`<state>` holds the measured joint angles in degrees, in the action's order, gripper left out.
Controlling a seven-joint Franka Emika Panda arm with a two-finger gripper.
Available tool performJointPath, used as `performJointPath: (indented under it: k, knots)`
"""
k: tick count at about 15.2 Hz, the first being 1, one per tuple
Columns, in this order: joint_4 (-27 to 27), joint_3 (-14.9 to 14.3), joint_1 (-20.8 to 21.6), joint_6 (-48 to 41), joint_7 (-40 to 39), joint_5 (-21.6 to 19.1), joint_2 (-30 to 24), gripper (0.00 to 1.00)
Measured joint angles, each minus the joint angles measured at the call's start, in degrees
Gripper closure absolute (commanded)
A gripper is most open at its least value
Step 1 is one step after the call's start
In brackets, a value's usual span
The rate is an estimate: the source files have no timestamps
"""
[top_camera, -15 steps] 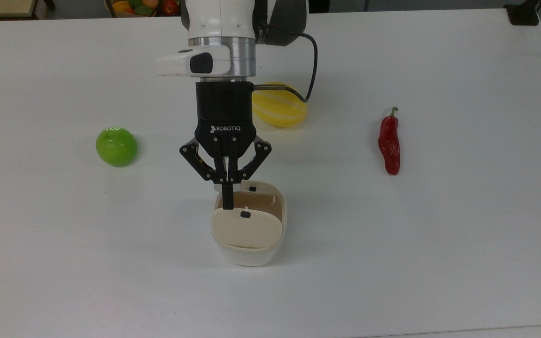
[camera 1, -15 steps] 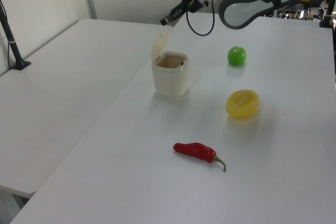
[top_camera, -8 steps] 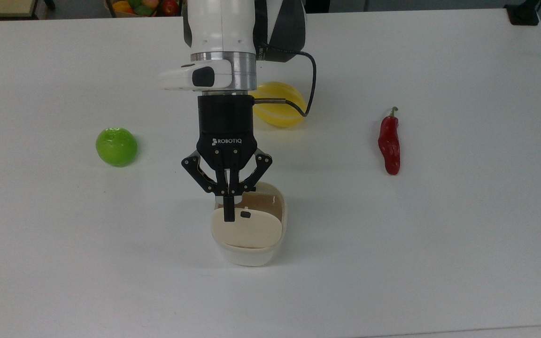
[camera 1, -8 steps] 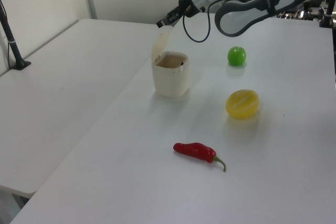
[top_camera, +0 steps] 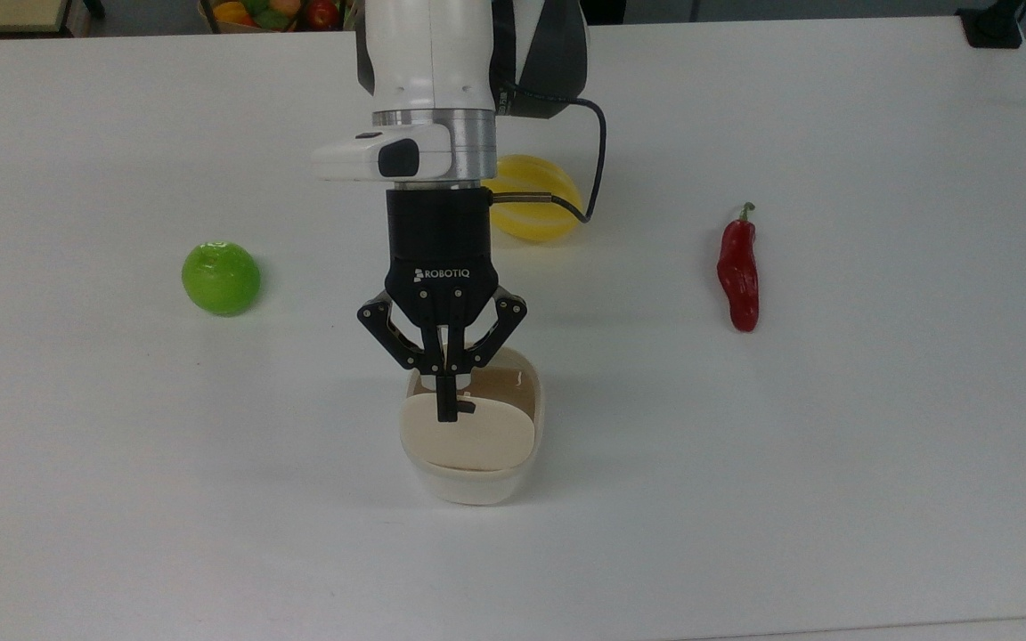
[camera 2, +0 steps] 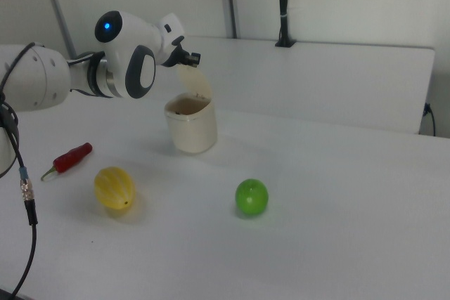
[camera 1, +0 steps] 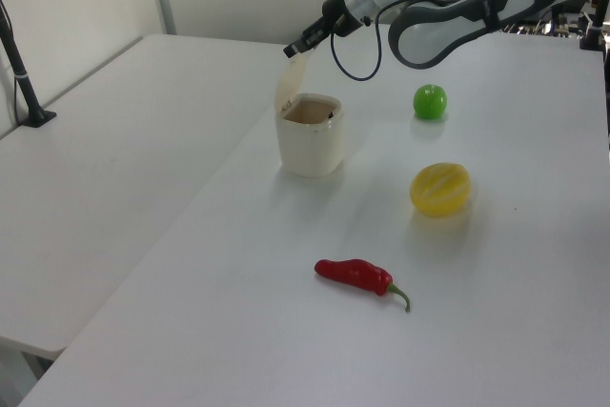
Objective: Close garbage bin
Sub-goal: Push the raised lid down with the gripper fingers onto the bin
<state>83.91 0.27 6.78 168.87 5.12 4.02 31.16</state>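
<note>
The garbage bin is a small cream-white tub near the middle of the table, also seen in the left view and the right view. Its beige lid stands raised on its hinge, and the brown inside shows behind it. In the left view the lid rises from the bin's far-left rim. My gripper hangs over the bin with its fingers pressed together, shut on nothing. The tips overlap the lid's top edge by its black mark. The gripper sits just above the lid's upper edge; whether they touch is unclear.
A green apple lies at the top view's left. A yellow fruit sits behind the arm and a red chili at the right. A basket of fruit is past the table's far edge.
The gripper has moved toward the top view's lower right, from the bin's left rim onto the lid's top edge. The lid stays raised and the fingers stay shut.
</note>
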Motion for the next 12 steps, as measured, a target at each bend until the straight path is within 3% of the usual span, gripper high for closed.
performJointPath:
  k: [12]
  knots:
    - [-1.2, 0.0, 0.4, -17.9, 0.0, 0.0, -0.9, 1.0]
